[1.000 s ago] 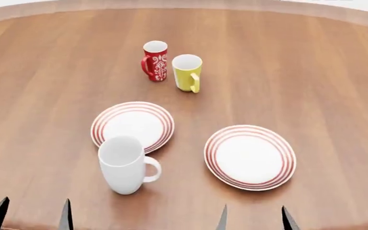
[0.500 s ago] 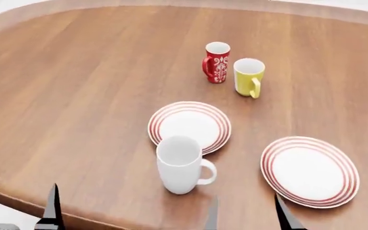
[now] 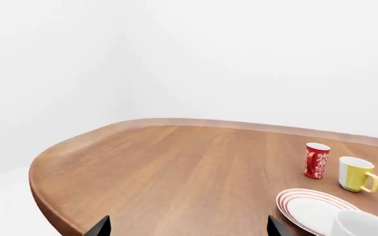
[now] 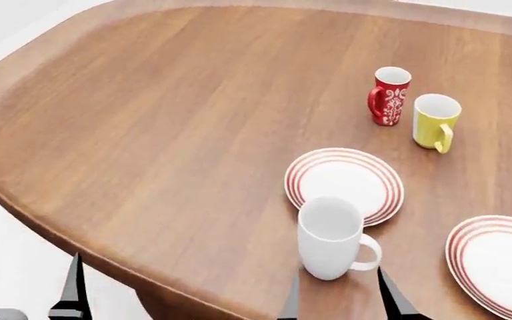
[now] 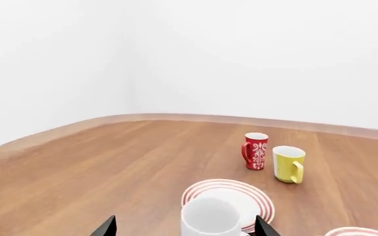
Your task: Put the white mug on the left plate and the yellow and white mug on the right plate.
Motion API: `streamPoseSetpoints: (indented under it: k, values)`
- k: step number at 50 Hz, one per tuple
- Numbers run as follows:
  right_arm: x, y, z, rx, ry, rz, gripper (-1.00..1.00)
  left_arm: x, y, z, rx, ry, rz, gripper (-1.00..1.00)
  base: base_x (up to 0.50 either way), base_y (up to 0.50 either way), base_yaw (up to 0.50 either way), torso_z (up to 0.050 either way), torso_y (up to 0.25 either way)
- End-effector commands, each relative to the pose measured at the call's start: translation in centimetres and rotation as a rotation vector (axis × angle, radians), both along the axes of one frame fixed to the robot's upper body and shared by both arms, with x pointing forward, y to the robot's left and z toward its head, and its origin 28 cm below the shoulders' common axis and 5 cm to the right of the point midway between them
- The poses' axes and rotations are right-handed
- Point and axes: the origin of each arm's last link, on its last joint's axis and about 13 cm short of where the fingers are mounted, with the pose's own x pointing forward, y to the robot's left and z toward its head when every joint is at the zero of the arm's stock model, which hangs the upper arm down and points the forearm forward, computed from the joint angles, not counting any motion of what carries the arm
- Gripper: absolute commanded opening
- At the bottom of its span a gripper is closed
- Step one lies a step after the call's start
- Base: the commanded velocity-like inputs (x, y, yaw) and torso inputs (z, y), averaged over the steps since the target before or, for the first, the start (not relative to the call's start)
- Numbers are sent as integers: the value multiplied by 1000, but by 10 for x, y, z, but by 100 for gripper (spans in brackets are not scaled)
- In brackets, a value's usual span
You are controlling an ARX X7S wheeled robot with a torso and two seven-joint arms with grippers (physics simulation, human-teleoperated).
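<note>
Nothing is gripped yet: the white mug (image 4: 331,238) stands just near of the left plate (image 4: 344,182), squarely before the seemingly spread, empty right gripper (image 4: 339,299), which must advance and grip.

The renders are bright and evenly lit, with soft, diffuse light and no single strong source. Shadows are faint — only a slight darkening sits on the wooden table (image 4: 149,133) beside the white mug (image 4: 331,238) and under the rim of the left plate (image 4: 344,183). A broad pale sheen runs across the tabletop's far part in the head view, soft rather than glaring. The walls in both wrist views are near-uniform white, shading gently grey toward a corner. Everything is sharp from near to far — no motion blur, no depth blur. Straight lines show no obvious bending at the edges. Colours are clean and saturated, without noise.
</note>
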Motion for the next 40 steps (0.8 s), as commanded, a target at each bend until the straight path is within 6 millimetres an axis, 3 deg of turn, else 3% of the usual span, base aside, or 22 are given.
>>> streamPoseSetpoints:
  k: [1, 6, 36, 40]
  values:
    - [-1, -1, 3, 24, -23, 1, 100, -3, -3, -1, 0, 3, -21, 100, 0, 0, 0, 0, 0]
    - [-4, -3, 7, 103, -40, 32, 100, -3, -4, -2, 2, 2, -30, 100, 97, -284, 0, 0, 0]
    - [-10, -9, 17, 127, -101, -7, 100, 1, 6, 9, -25, -17, 2, 100, 161, -473, 0, 0, 0]
    - [-13, -13, 19, 122, -96, -35, 100, 3, 11, 14, -43, -18, 27, 100, 0, 0, 0, 0, 0]
